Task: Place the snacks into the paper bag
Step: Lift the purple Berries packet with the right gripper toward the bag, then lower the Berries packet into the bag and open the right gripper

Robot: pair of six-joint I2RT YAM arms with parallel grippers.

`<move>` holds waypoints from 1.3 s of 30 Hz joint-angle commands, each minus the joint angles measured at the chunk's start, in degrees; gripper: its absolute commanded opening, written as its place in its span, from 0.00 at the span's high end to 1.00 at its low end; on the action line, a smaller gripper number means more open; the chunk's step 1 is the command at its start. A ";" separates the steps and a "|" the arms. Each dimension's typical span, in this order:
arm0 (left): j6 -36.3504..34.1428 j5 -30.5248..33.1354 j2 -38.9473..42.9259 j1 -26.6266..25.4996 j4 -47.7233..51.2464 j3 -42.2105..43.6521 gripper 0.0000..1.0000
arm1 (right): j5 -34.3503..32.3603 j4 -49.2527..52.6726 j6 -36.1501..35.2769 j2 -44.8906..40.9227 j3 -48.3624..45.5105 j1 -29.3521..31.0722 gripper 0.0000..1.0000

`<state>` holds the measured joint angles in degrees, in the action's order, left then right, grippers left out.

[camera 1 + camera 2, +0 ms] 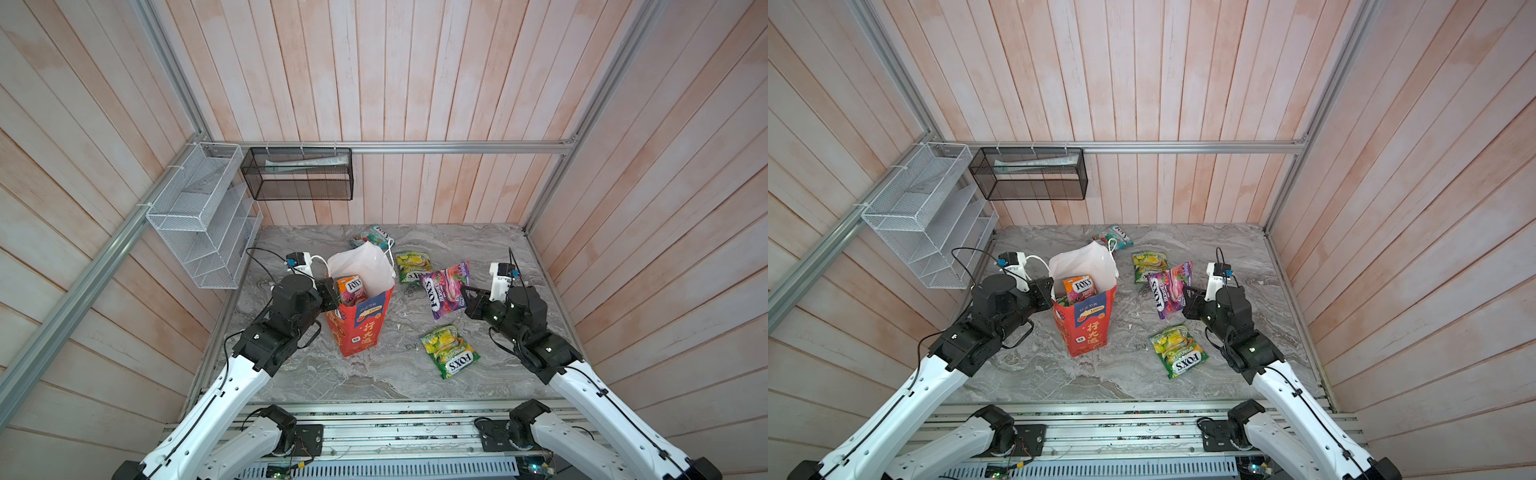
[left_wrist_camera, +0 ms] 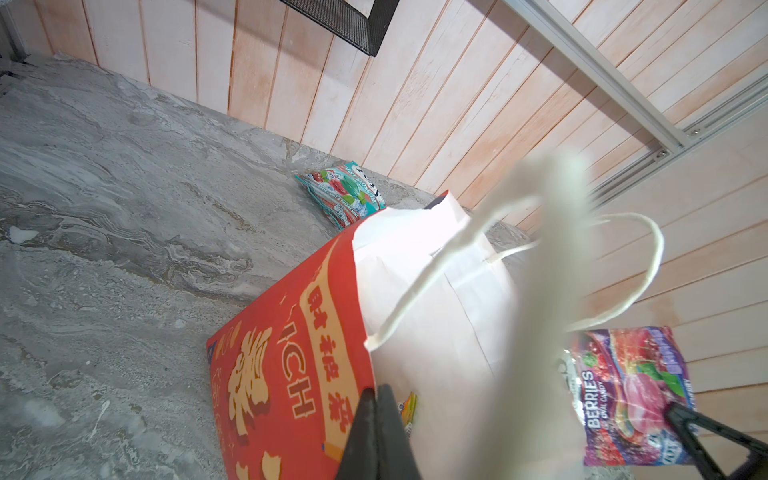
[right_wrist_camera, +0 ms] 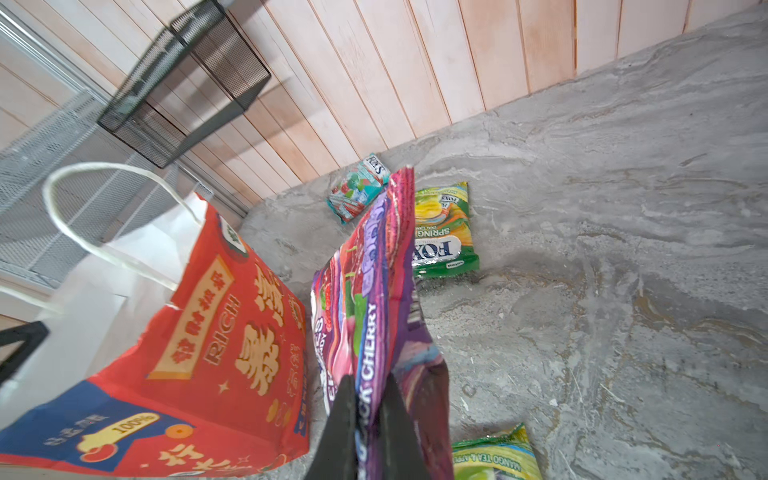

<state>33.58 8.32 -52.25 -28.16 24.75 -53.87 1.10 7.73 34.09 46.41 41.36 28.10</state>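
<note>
Bright, even light; faint shadows beside the paper bag (image 1: 357, 332). Its cord handle (image 2: 544, 291) is badly blurred in the left wrist view.

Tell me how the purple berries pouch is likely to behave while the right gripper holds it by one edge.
Probably floppy: the purple pouch buckles and creases next to the right gripper. Its glossy film may slip in such a thin edge pinch. It seems light, since that pinch alone holds it up.
</note>
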 commanded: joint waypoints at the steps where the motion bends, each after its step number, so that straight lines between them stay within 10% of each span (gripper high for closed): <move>1: -1.28 -3.20 1.24 -0.05 -2.93 0.71 1.00 | -4.54 1.84 0.37 -1.37 7.74 5.01 1.00; 17: -0.74 -1.55 2.39 -0.01 -2.44 0.80 1.00 | -36.95 5.10 -10.02 24.97 43.42 40.26 1.00; 39: 0.83 7.32 1.99 0.03 1.95 -0.09 1.00 | -42.94 8.48 -16.01 48.43 61.32 41.55 1.00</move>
<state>34.30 14.00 -50.48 -28.16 27.62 -53.34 -40.07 15.29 18.81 94.21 100.88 69.49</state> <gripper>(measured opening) 0.048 0.088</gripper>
